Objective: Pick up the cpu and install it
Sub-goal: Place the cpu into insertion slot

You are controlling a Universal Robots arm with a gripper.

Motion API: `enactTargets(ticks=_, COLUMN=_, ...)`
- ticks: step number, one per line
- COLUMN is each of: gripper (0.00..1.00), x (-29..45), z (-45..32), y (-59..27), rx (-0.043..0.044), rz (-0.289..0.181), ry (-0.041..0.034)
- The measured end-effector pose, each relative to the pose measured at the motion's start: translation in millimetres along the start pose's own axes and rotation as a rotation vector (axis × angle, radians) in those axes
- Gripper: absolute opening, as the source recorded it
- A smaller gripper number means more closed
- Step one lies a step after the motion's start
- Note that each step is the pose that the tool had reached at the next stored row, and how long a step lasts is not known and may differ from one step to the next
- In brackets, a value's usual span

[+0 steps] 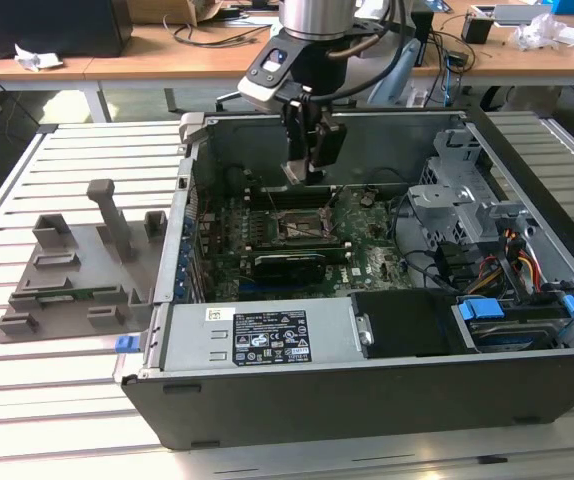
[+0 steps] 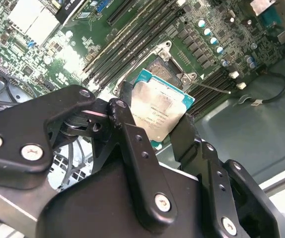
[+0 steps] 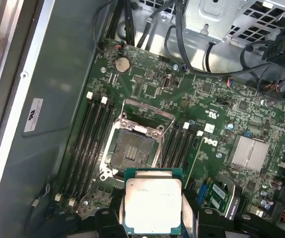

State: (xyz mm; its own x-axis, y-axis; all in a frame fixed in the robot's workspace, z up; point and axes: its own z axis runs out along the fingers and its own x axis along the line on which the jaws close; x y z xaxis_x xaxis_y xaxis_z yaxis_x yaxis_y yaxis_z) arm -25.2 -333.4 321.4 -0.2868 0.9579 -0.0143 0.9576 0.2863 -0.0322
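— Black end effector point(image 2: 155, 121) up close: what's its grip?
— Clamped on the cpu point(image 2: 161, 110), pinching two opposite edges.
— And where's the chip?
— Held in the air over the open socket point(image 3: 132, 148), inside the computer case point(image 1: 367, 410).

Socket point(image 3: 131, 148) open, unobstructed above; hinged bracket point(image 3: 150, 102), memory slots point(image 3: 90, 139) flank it.

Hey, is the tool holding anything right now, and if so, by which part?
Yes. The tool holds the cpu, pinched by two opposite side edges, with its metal top left uncovered.
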Motion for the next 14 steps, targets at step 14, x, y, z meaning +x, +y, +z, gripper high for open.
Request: enactTargets(ticks=14, gripper=0.55, x=0.0, z=0.5, y=0.0, rx=0.0062, rz=0.206, ry=-0.0035)
